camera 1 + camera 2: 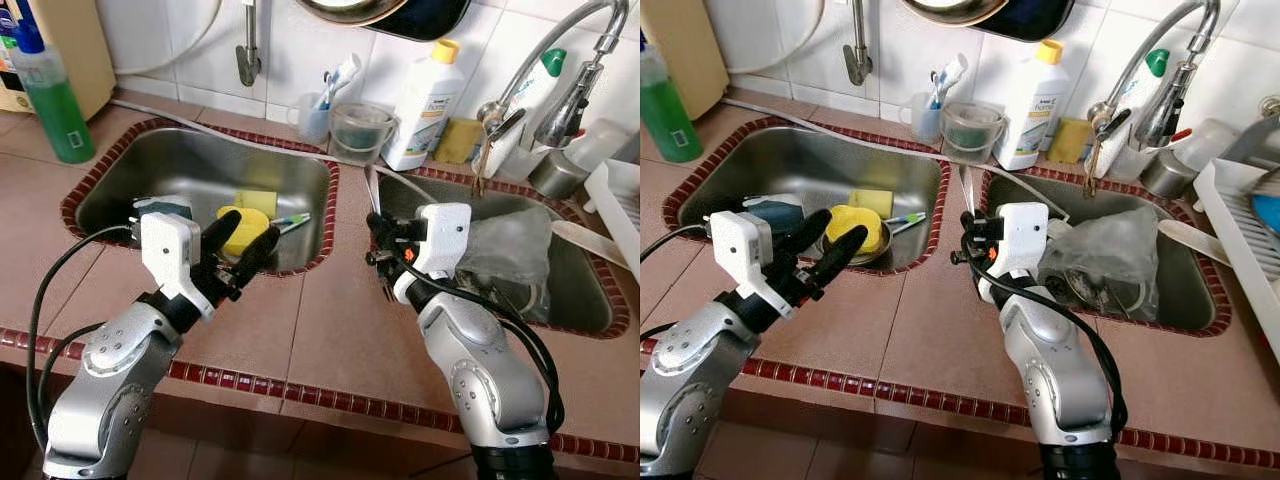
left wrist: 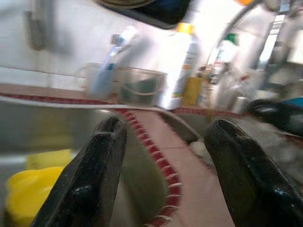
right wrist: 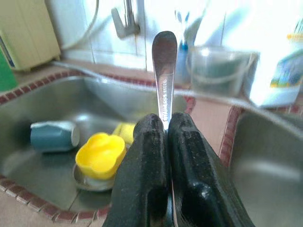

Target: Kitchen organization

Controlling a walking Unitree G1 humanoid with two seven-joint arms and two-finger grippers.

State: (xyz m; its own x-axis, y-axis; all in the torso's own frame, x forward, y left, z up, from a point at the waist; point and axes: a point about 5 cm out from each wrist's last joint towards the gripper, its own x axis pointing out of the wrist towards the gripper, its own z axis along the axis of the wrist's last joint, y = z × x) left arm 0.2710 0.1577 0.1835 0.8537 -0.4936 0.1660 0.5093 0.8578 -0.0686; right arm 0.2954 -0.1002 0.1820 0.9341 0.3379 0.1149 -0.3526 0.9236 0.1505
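Observation:
My right gripper [image 3: 165, 122] is shut on the handle of a metal utensil [image 3: 164, 61], which stands upright above the tiled strip between the two sinks [image 1: 372, 192]. My left gripper [image 1: 250, 228] is open with nothing between its fingers, and hovers over the front edge of the left sink [image 1: 110, 195]. Inside that sink sit a yellow cup [image 3: 100, 153] on a small plate, a teal mug [image 3: 54, 136] on its side, a yellow sponge [image 1: 258, 201] and a toothbrush [image 1: 293, 222].
The right sink [image 1: 585, 290] holds a crumpled clear plastic bag [image 1: 510, 250]. Along the back wall stand a green bottle [image 1: 50, 95], a cup of toothbrushes [image 1: 315, 115], a clear tub [image 1: 360, 130], a white bottle [image 1: 425, 100] and the faucet [image 1: 560, 60]. A white dish rack [image 1: 620, 210] is at far right.

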